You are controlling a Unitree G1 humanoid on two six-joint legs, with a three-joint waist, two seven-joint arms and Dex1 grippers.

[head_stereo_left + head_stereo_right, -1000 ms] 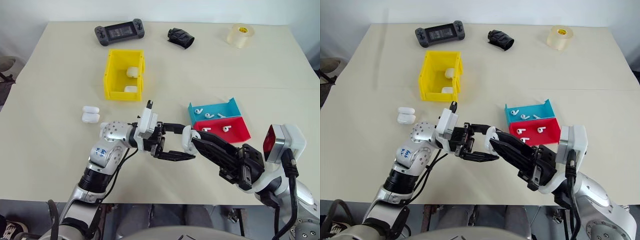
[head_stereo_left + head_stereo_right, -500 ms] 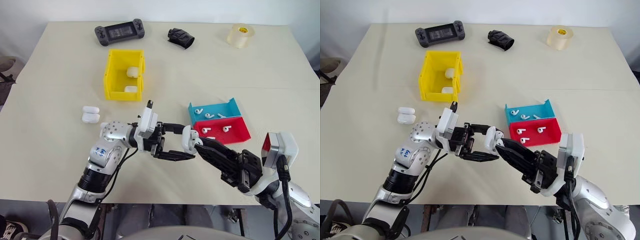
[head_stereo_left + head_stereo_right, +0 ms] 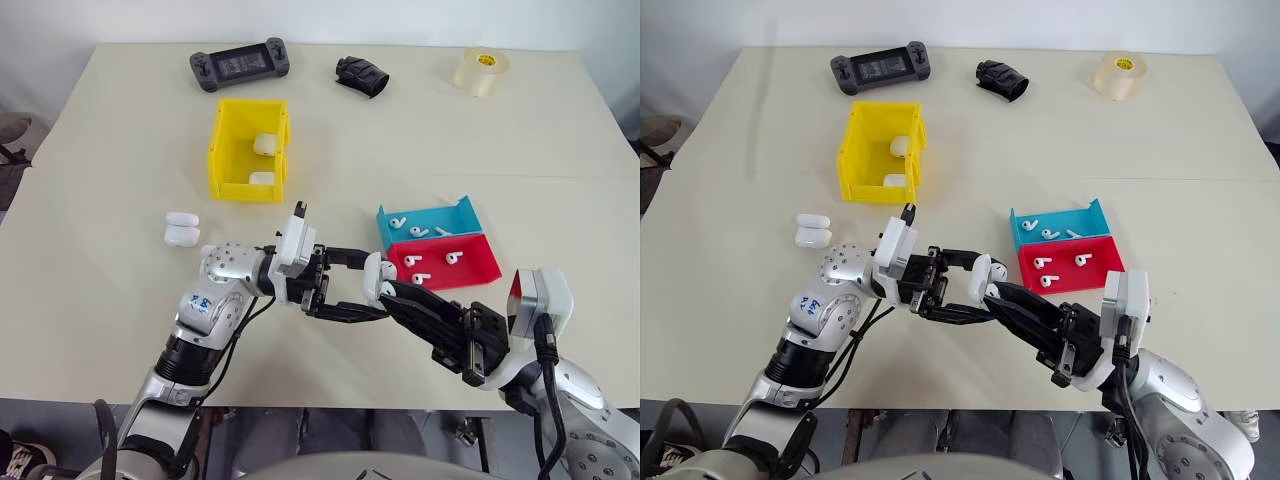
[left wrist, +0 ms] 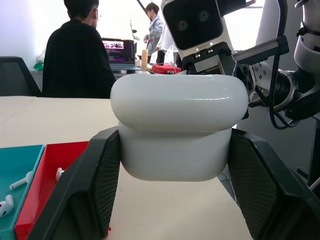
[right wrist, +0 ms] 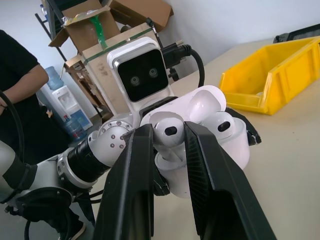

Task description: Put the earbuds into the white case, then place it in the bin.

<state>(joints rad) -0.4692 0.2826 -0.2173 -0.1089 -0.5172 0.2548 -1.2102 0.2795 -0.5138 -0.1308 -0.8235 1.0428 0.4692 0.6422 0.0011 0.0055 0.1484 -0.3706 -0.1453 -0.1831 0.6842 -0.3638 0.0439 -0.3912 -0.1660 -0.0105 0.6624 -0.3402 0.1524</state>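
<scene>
Right claw (image 5: 167, 145) lower, earbud (image 5: 167, 131) between fingers above white case (image 5: 220, 135).

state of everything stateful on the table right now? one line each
white case: lid open, one earbud seated, clamped in left gripper
earbud: pinched in right gripper, at the case's empty slot
bin: upright, two closed cases inside
two spare cases: closed, on the table left of the left arm
blue tray: three earbuds in it
red tray: three earbuds in it
</scene>
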